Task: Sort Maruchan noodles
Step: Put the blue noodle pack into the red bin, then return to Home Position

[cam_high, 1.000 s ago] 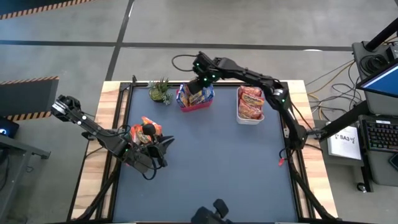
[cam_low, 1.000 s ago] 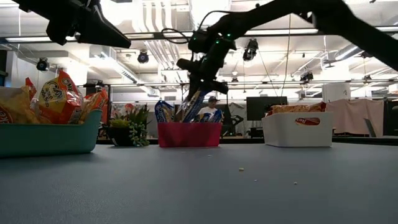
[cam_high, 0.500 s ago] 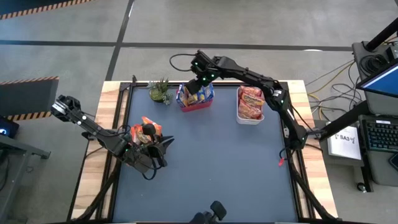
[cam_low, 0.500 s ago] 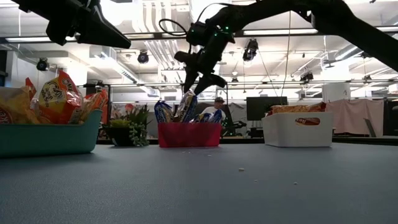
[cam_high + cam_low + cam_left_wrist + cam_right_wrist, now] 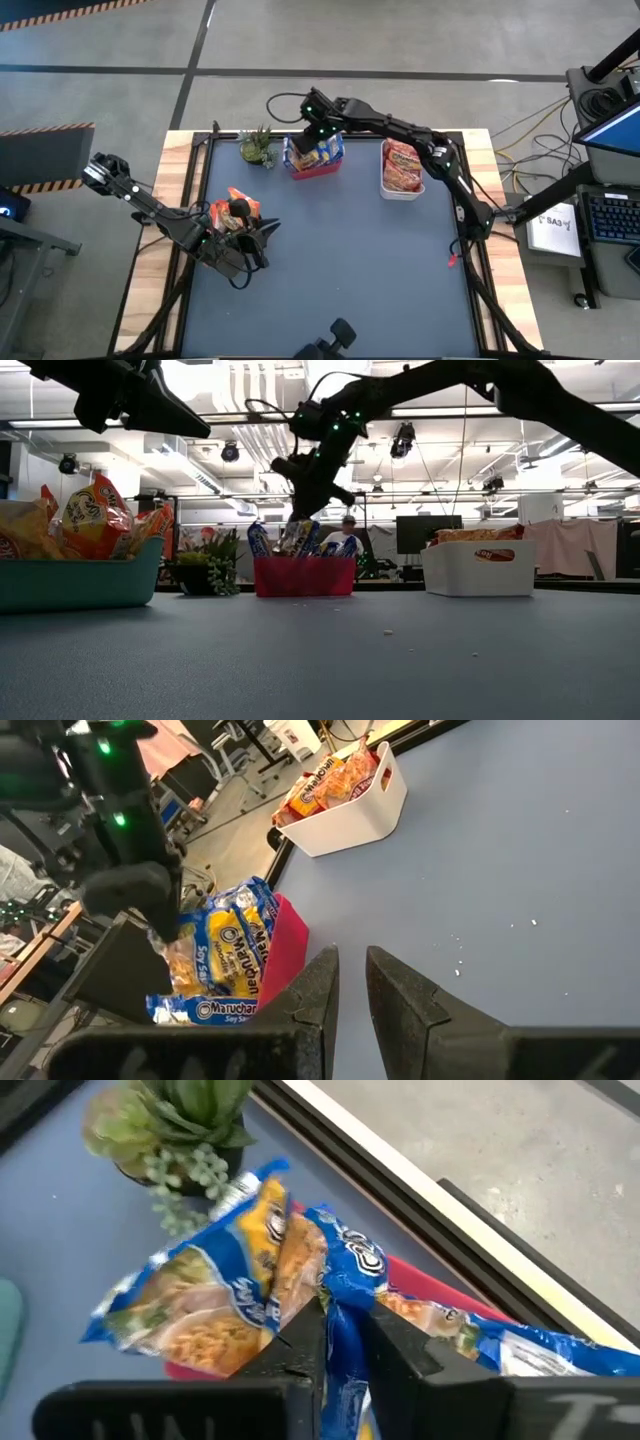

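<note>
Since a second ago the right gripper [image 5: 312, 128] has drifted toward the plant [image 5: 257, 146] end of the red bin [image 5: 314, 165], riding just above the packets.

Right gripper's fingers look nearly pressed together around the crinkled top edge of a yellow-and-blue packet [image 5: 335, 1295] standing upright in the red bin, though a firm pinch cannot be confirmed. Yellow-and-blue packets [image 5: 225, 945] fill that bin at the tabletop's far edge; red packets [image 5: 402, 163] lie in the white bin [image 5: 400, 190] beside it; orange packets [image 5: 95, 515] sit in the teal bin [image 5: 80, 582] at the left. Left gripper [image 5: 345, 985] hovers by the teal bin, fingers slightly apart, holding nothing.
</note>
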Tool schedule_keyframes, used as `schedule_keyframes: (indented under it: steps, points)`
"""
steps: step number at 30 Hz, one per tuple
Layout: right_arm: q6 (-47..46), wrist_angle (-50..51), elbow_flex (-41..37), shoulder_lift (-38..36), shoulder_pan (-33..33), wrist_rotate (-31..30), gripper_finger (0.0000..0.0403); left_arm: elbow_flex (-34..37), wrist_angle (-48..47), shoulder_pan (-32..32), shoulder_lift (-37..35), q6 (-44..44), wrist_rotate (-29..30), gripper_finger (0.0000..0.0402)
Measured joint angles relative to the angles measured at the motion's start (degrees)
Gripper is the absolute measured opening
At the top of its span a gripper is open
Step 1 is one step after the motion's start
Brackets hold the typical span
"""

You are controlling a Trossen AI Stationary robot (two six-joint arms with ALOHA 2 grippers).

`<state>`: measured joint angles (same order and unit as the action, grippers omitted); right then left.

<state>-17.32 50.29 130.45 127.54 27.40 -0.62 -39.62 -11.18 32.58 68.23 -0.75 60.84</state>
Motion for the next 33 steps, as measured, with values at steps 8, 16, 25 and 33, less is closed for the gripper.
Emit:
schedule_keyframes:
  steps: [8,16,25,33]
  points:
    - [-2.1,-0.22,-0.02,1.8,0.13,-1.14,0.0038,0.0,0.05,0.0,0.02,-0.24,0.0,0.0038]
    - [-2.2,-1.28,-0.02,3.59,-0.01,-1.25,0.0038,0.0,0.41,0.0,0.02,-0.24,0.0,0.0038]
    - [0.43,0.62,1.13,1.98,0.07,-0.82,0.0073,0.02,1.31,-0.02,0.02,-0.39,0.01,0.0038]
    - [6.57,3.98,3.63,1.28,0.69,-1.5,0.0119,0.02,3.39,-0.14,0.02,-0.39,0.04,0.0038]
